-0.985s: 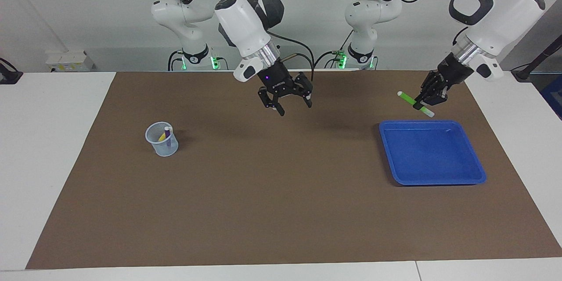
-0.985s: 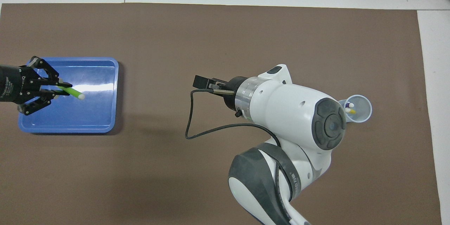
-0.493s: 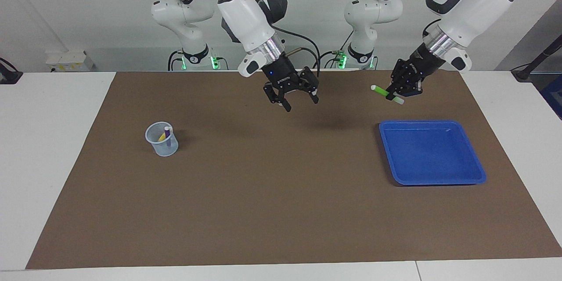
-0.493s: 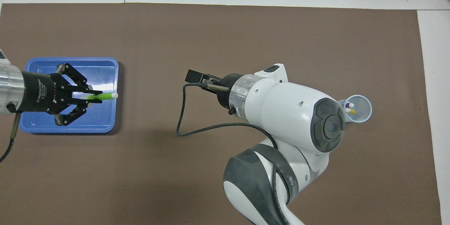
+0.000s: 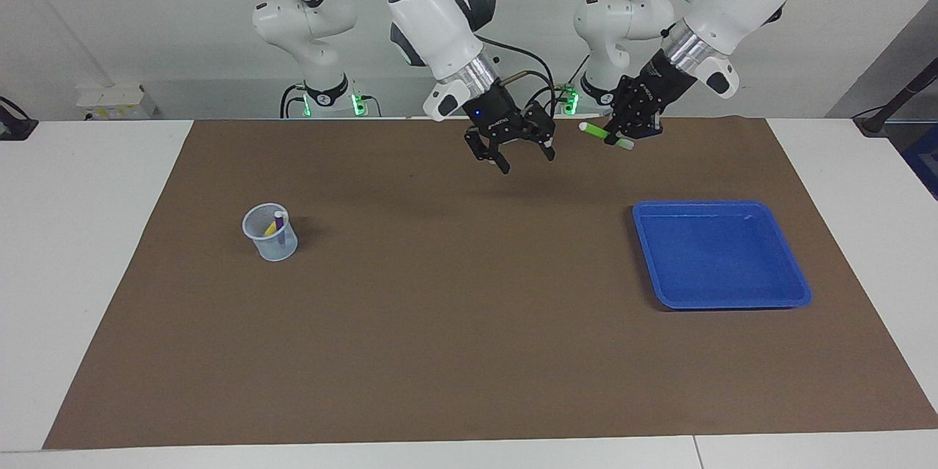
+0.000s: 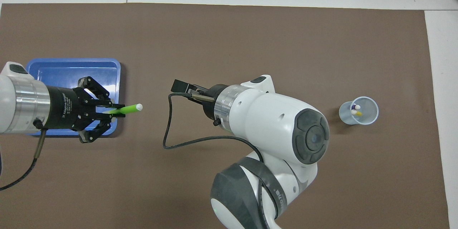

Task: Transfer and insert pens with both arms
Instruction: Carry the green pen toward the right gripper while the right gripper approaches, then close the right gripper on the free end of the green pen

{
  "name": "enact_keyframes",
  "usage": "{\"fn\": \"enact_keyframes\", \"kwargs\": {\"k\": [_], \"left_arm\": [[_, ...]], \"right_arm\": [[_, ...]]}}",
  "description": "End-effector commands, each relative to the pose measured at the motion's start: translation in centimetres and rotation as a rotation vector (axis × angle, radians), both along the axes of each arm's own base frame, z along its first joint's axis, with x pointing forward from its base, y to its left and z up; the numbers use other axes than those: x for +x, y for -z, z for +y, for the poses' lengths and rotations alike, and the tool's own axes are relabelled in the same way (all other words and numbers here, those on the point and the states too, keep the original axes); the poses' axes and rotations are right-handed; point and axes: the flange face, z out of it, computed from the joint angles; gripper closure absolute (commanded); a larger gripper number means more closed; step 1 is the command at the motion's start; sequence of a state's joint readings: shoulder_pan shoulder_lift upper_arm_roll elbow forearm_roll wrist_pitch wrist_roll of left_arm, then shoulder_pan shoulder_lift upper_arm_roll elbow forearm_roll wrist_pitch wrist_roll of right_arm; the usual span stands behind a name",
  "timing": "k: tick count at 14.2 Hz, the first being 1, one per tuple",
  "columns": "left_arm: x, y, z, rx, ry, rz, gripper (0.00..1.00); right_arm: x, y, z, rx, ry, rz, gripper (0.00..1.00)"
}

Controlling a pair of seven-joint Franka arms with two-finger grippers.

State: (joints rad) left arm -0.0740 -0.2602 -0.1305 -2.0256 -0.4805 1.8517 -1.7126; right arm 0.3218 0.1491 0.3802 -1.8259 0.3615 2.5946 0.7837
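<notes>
My left end effector (image 5: 621, 135) clenches the green pen (image 5: 605, 135) beside my spread right end effector (image 5: 523, 159); misalignment could drop it.

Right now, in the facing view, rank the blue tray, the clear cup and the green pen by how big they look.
1. Blue tray, clearly the largest.
2. Clear cup, holding the yellow and purple pens.
3. Green pen, slimmest. It is held in the air in the left tool, so its rank against the cup is less certain.

Green pen (image 5: 605, 135) up in the air upper centre, nearly level; yellow pen (image 5: 270, 229) and purple pen (image 5: 279, 226) upright at centre-left.
</notes>
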Motion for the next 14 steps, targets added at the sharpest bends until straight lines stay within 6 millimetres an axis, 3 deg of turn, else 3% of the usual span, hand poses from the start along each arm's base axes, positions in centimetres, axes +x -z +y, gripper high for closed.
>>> {"fn": "enact_keyframes", "kwargs": {"k": [1,4,10,14], "left_arm": [[-1.5,0.5,-0.1,-0.015,-0.054,0.021,1.00],[-1.5,0.3,0.0,-0.017,-0.087,0.030,1.00],[-1.5,0.3,0.1,-0.017,-0.099,0.036,1.00],[-1.6,0.3,0.1,-0.017,-0.106,0.038,1.00]], "right_arm": [[-0.4,-2.0,1.8,0.127,0.051,0.036,0.00],[-0.7,-2.3,2.6,0.161,0.070,0.014,0.00],[-4.2,-3.5,6.7,0.210,0.053,0.054,0.00],[-5.1,-2.9,7.5,0.196,0.028,0.061,0.00]]}}
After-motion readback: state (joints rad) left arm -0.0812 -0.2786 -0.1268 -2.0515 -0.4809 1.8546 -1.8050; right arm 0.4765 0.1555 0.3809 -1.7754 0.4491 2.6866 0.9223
